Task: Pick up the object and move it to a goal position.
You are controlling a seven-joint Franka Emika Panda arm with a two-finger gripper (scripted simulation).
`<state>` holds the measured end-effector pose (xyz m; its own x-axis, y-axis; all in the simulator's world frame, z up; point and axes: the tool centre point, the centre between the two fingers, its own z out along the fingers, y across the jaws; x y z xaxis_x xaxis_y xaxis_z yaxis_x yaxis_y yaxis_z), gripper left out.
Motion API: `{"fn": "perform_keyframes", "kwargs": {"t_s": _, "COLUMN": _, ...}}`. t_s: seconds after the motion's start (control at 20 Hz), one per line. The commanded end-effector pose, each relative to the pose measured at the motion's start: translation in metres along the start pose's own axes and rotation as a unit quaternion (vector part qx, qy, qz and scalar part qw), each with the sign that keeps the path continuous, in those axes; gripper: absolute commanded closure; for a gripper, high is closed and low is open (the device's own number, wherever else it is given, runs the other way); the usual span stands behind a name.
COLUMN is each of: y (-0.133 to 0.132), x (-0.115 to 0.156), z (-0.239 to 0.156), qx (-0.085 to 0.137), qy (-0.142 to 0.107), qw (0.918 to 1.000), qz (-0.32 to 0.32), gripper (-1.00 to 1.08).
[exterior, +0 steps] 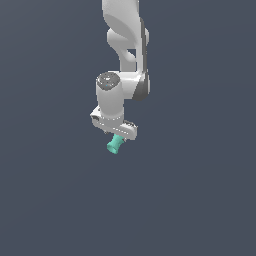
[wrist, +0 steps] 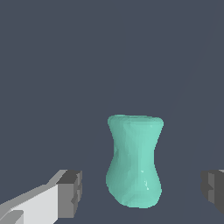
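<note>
The object [wrist: 133, 162] is a small teal-green spool-like piece with a narrow waist and flared ends. In the wrist view it sits between my two dark finger pads [wrist: 70, 192], with a gap on each side, so neither pad touches it. My gripper [wrist: 142, 192] is open. In the exterior view the white gripper [exterior: 118, 133] is directly over the object [exterior: 115, 144], which sticks out tilted just below the hand. The fingertips themselves are hard to make out there.
The white arm [exterior: 125, 45] comes down from the top of the exterior view. All around is a plain dark grey-blue surface [exterior: 200, 190] with no other objects or marker in view.
</note>
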<state>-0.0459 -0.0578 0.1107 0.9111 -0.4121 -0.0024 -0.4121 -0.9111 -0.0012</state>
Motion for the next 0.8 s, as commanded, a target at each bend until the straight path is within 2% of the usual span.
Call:
{"fn": "perform_keyframes", "kwargs": {"t_s": 0.0, "y": 0.004, "x": 0.000, "z": 0.003, "qx": 0.000, "qy": 0.001, "qw": 0.9999, "qz": 0.011, "gripper": -0.92}}
{"fn": "perform_keyframes", "kwargs": {"t_s": 0.35, "y": 0.004, "x": 0.000, "z": 0.009, "qx": -0.001, "qy": 0.001, "qw": 0.9999, "qz": 0.010, "gripper": -0.92}}
{"fn": "perform_keyframes", "kwargs": {"t_s": 0.75, "y": 0.006, "x": -0.001, "z": 0.044, "qx": -0.001, "qy": 0.001, "qw": 0.9999, "qz": 0.013, "gripper": -0.92}}
